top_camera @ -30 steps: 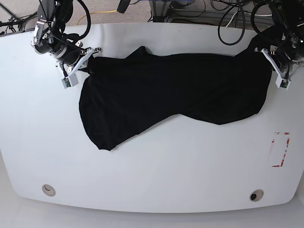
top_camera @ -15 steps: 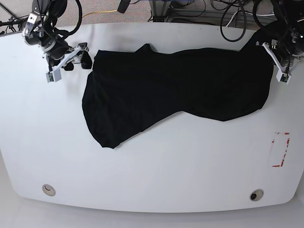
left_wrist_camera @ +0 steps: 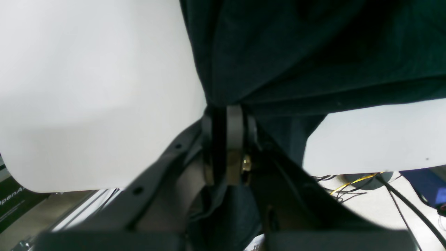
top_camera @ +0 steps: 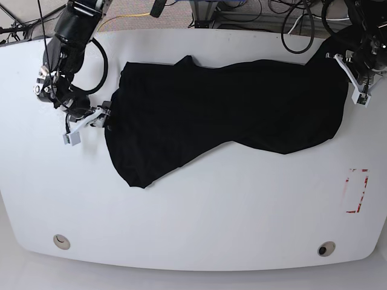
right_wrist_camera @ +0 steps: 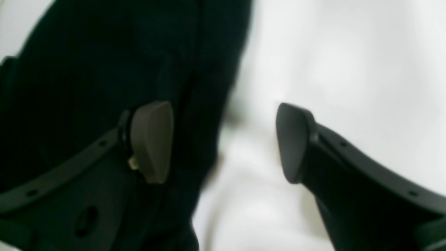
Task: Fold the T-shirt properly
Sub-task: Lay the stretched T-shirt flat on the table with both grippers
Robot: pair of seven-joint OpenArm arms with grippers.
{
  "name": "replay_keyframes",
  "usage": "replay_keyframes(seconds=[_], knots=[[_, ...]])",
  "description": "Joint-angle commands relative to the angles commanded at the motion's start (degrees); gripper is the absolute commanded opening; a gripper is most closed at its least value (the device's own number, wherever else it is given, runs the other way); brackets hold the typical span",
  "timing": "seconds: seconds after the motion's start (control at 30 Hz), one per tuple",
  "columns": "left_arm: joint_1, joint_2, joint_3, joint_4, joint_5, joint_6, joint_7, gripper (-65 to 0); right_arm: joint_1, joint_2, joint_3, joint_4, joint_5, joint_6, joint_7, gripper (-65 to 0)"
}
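Observation:
The black T-shirt (top_camera: 230,115) lies spread across the back half of the white table (top_camera: 199,223), with a lobe reaching toward the front left. At the shirt's far right corner my left gripper (top_camera: 342,63) is shut on the cloth; in the left wrist view the gripper (left_wrist_camera: 225,115) pinches a bunched fold of the T-shirt (left_wrist_camera: 296,52). My right gripper (top_camera: 103,118) is at the shirt's left edge. In the right wrist view it (right_wrist_camera: 223,143) is open, one finger (right_wrist_camera: 153,139) over the T-shirt (right_wrist_camera: 104,69) and the other over bare table.
A red-marked rectangle (top_camera: 357,190) is on the table at the right. Two round holes (top_camera: 60,241) (top_camera: 326,248) sit near the front edge. Cables (top_camera: 296,27) lie beyond the back edge.
My right gripper let go of the shirt's back left corner, drew away, then moved forward along the left edge, open. The left gripper kept its hold and shifted slightly back.

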Motion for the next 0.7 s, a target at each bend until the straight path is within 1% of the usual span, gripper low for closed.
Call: replay_keyframes(seconds=[0.13, 0.23, 0.27, 0.33, 0.4, 0.53, 0.6, 0.7], knots=[[0.00, 0.00, 0.00, 0.00, 0.00, 0.00, 0.00, -63.6, 4.13, 0.09, -0.09, -5.71, 0.00, 0.00, 1.49, -21.2], [0.00, 0.00, 0.00, 0.00, 0.00, 0.00, 0.00, -63.6, 5.54, 0.09, -0.09, -8.44, 0.00, -0.09, 2.55, -21.6], [0.00, 0.00, 0.00, 0.00, 0.00, 0.00, 0.00, -63.6, 5.98, 0.09, -0.09, -9.76, 0.00, -0.09, 2.73, -23.5], [0.00, 0.00, 0.00, 0.00, 0.00, 0.00, 0.00, -63.6, 6.68, 0.09, -0.09, -11.08, 0.00, -0.09, 2.81, -29.2], [0.00, 0.09, 0.00, 0.00, 0.00, 0.00, 0.00, -63.6, 7.03, 0.09, -0.09, -12.31, 0.00, -0.09, 2.81, -43.3], [-0.09, 0.09, 0.00, 0.00, 0.00, 0.00, 0.00, -63.6, 6.95, -0.18, -0.18, -12.40, 0.00, -0.09, 2.81, -59.6], [-0.09, 0.18, 0.00, 0.00, 0.00, 0.00, 0.00, -63.6, 6.77, -0.09, -0.18, -12.22, 0.00, -0.09, 2.81, -64.4], [-0.26, 0.18, 0.09, 0.00, 0.00, 0.00, 0.00, -63.6, 6.68, 0.09, -0.18, -11.96, 0.00, -0.09, 2.81, -65.0]])
